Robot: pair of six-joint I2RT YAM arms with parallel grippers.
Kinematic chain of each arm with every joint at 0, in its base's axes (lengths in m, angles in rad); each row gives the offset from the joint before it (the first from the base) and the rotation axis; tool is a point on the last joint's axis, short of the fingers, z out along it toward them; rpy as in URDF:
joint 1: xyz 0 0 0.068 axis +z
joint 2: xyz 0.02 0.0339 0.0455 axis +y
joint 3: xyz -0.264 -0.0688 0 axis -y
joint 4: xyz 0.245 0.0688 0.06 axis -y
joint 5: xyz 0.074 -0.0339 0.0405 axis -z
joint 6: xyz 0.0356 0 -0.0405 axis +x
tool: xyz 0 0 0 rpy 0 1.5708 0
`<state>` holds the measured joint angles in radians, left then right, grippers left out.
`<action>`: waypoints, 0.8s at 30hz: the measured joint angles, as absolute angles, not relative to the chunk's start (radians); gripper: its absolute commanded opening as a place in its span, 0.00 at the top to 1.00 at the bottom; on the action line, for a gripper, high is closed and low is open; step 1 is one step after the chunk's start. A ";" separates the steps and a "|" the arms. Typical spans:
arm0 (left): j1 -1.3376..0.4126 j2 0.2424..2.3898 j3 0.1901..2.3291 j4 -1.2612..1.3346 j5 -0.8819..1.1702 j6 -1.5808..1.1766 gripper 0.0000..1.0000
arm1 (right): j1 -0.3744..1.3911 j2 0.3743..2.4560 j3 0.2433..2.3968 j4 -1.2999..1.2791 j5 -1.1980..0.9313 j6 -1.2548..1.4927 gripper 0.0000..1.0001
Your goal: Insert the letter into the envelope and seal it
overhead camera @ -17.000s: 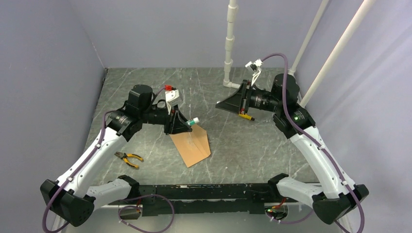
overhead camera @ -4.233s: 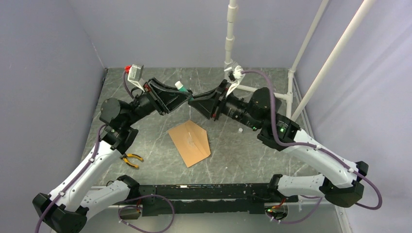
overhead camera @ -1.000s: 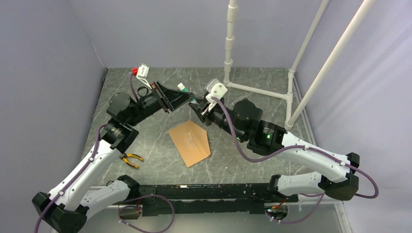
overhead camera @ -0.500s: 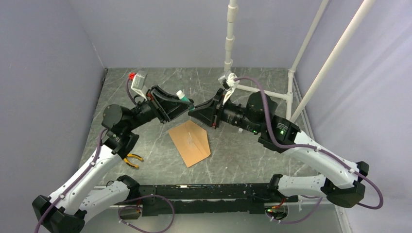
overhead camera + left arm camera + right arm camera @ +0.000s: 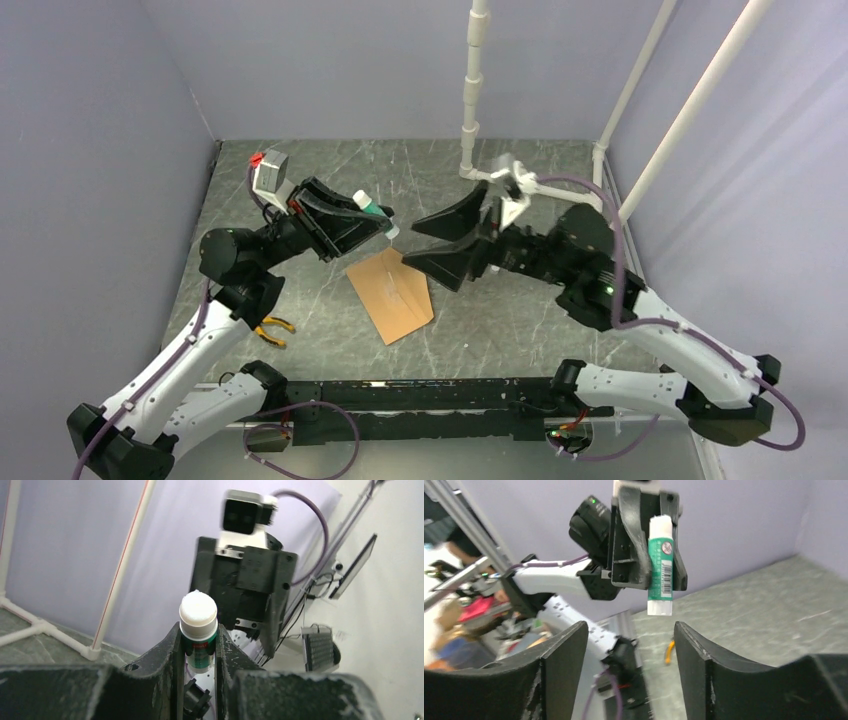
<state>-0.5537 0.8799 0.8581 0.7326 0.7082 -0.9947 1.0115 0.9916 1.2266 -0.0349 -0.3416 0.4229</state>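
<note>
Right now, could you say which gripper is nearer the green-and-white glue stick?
Left. The left gripper is clamped on the green-and-white glue stick; the right gripper stands open just across from it, not touching.

The flat kraft-paper envelope (image 5: 392, 297) is plain mid-brown on a dark grey desk (image 5: 300, 180) veined white like marble. The cylindrical glue stick (image 5: 660, 565) is green with white ends, a black barcode and a red mark. The left pincer (image 5: 385, 222) and right pincer (image 5: 412, 240) are matt black. The small pliers (image 5: 266, 326) have yellow-orange handles.
</note>
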 measured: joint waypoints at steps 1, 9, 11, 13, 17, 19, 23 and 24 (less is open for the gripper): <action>-0.553 0.878 0.859 0.714 0.686 -1.007 0.98 | 1.016 0.965 1.219 -0.033 -0.320 0.381 0.30; -0.552 0.875 0.950 0.374 0.502 -1.149 0.98 | 1.069 0.894 1.137 0.089 -0.075 -0.025 0.29; -0.551 0.879 0.975 0.304 0.476 -1.193 0.98 | 1.073 0.906 1.120 0.114 -0.058 -0.108 0.29; -0.551 0.879 0.982 0.265 0.456 -1.225 0.98 | 1.081 0.931 1.095 0.144 -0.059 -0.189 0.28; -0.551 0.879 0.980 0.215 0.419 -1.304 0.98 | 1.101 0.953 1.031 0.212 -0.064 -0.282 0.29; -0.551 0.879 0.978 0.204 0.410 -1.333 0.98 | 1.109 0.961 1.007 0.265 -0.062 -0.310 0.31; -0.551 0.883 0.960 0.205 0.403 -1.390 0.98 | 1.118 0.987 0.990 0.368 -0.049 -0.341 0.40; -0.551 0.887 0.955 0.206 0.403 -1.404 0.97 | 1.120 0.995 0.987 0.396 -0.042 -0.343 0.43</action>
